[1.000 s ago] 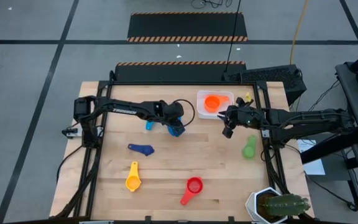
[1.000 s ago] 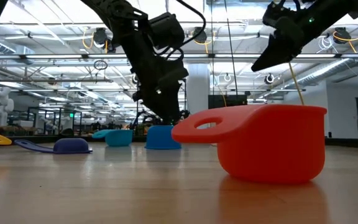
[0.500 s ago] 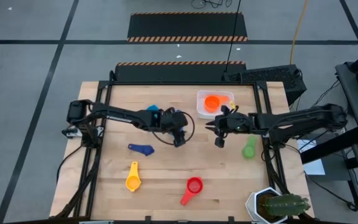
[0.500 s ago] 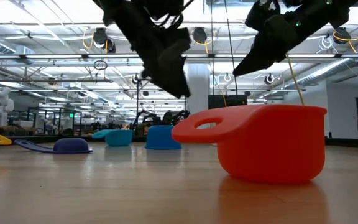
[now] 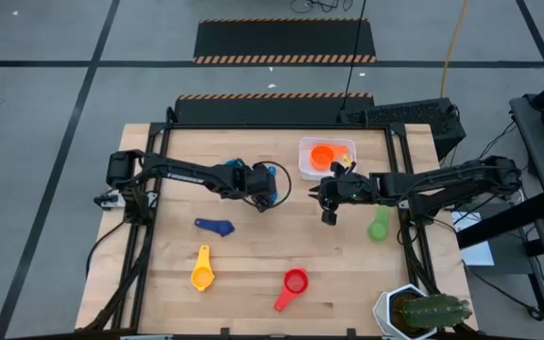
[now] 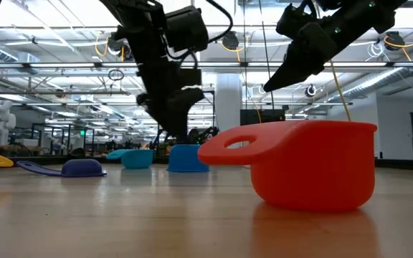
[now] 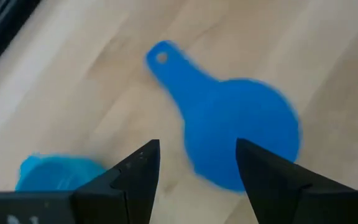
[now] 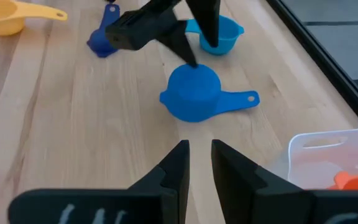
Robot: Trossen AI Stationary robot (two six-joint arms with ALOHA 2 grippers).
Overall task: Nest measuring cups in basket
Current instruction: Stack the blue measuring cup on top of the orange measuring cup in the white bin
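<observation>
Blue cup (image 7: 241, 134) on table, just beyond left tool (image 7: 197, 163).

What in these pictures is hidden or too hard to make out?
- Blue cup: mostly under the left gripper in the high view.
- Basket: cut off by the frame edge in the right wrist view; absent from the low view.
- Orange cup: any cup nested under it cannot be told.
- Green cup: a sliver at the low view's edge.

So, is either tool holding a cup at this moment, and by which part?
Nothing is held. The left tool is open above the blue cup, which lies upside down on the table. The right tool is empty.
</observation>
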